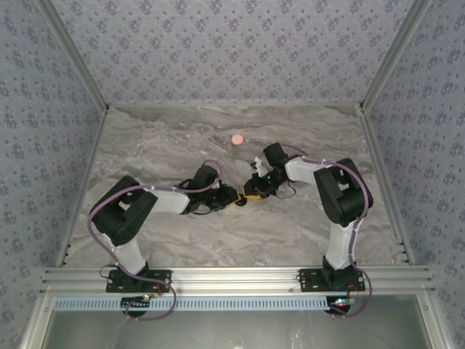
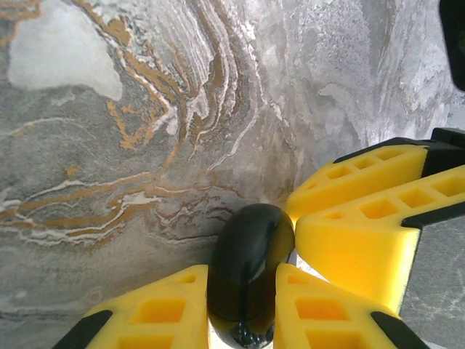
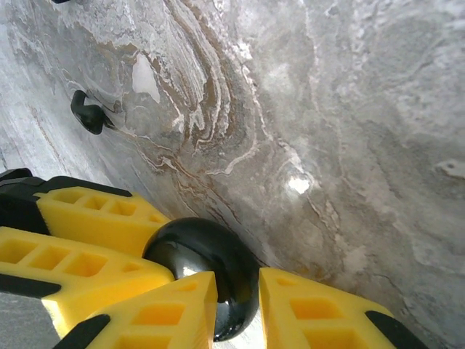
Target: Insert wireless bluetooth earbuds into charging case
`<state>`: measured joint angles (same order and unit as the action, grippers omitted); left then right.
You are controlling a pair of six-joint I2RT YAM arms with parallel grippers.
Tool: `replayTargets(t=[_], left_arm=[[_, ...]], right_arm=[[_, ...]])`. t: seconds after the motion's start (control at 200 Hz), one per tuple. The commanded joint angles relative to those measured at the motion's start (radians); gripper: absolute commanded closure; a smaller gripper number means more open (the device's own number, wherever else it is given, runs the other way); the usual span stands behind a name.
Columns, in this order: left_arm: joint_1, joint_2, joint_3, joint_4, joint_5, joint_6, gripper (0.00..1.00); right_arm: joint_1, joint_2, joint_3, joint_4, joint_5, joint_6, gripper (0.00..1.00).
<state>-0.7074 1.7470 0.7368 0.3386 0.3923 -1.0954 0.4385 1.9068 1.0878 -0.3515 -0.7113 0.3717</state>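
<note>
A glossy black rounded charging case is held just above the marble table at its middle. My left gripper is shut on it, one yellow finger on each side. My right gripper is shut on the same case from the opposite side. The two grippers meet tip to tip, left and right. The right gripper's fingers press in beside the case in the left wrist view. One tiny black hook-shaped earbud lies on the table beyond the case. The other earbud is out of view.
A small round pink piece lies on the table behind the grippers. Patterned walls with metal frame posts close in the table at the back and both sides. Open marble stretches left and right of the arms.
</note>
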Motion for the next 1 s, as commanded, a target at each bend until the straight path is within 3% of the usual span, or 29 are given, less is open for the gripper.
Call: replayTargets(t=[0.0, 0.23, 0.635, 0.994], left_arm=[[-0.007, -0.059, 0.004, -0.013, -0.046, 0.03, 0.8], [-0.006, -0.052, 0.022, -0.036, -0.034, 0.051, 0.81], [-0.006, -0.019, 0.049, 0.006, 0.011, 0.038, 0.72], [-0.011, 0.017, 0.069, -0.044, 0.019, 0.057, 0.69]], right_arm=[[-0.012, -0.029, -0.029, -0.014, -0.004, 0.012, 0.74], [-0.018, -0.028, -0.035, -0.019, -0.013, 0.005, 0.71], [-0.01, 0.006, -0.035, -0.014, -0.021, 0.015, 0.8], [-0.008, 0.01, -0.033, -0.002, -0.028, 0.022, 0.8]])
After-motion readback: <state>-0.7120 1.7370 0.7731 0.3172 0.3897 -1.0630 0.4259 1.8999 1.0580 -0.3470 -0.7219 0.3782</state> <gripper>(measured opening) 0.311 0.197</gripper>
